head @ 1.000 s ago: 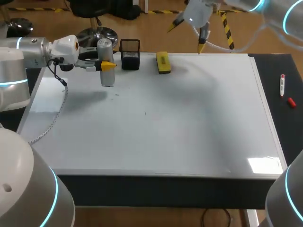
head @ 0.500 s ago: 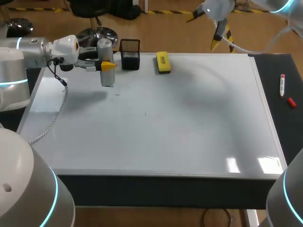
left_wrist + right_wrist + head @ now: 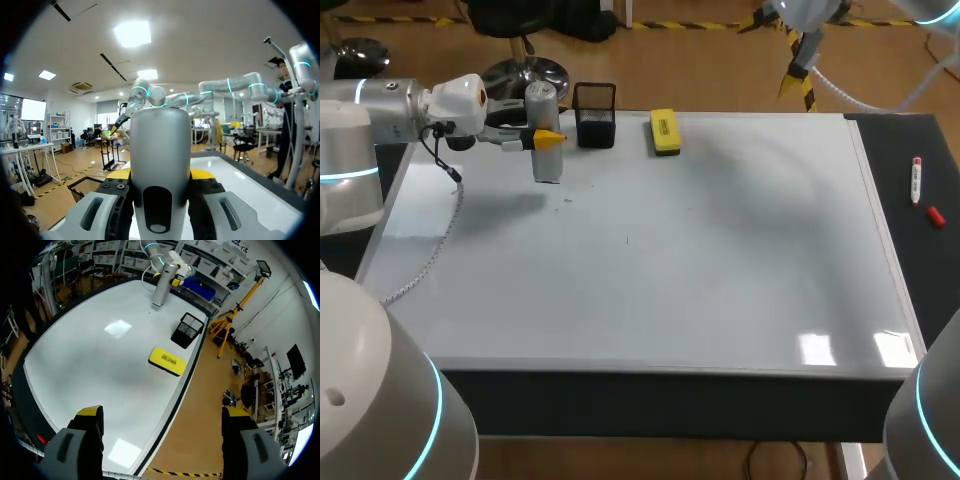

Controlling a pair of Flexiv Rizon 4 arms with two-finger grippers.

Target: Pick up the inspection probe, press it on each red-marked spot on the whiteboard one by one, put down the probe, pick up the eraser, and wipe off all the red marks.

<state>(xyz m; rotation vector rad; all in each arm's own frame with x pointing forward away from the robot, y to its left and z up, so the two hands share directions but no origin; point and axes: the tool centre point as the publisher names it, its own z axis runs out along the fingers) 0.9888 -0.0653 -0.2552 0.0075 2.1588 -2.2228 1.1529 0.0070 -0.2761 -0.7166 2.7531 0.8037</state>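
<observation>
Here, at the left, our left gripper (image 3: 546, 139) pinches a tall grey cylindrical inspection probe (image 3: 540, 102), held upright over the far left corner of the large white whiteboard (image 3: 670, 260). Just beside it, along the far edge, sit a black mesh holder (image 3: 595, 115) and a yellow block eraser (image 3: 665, 132). Our right gripper (image 3: 162, 415) hangs high past the far edge, fingers spread, empty. We see no clear red marks, so we judge the probe might press a wrong spot, or clip the holder when swung.
</observation>
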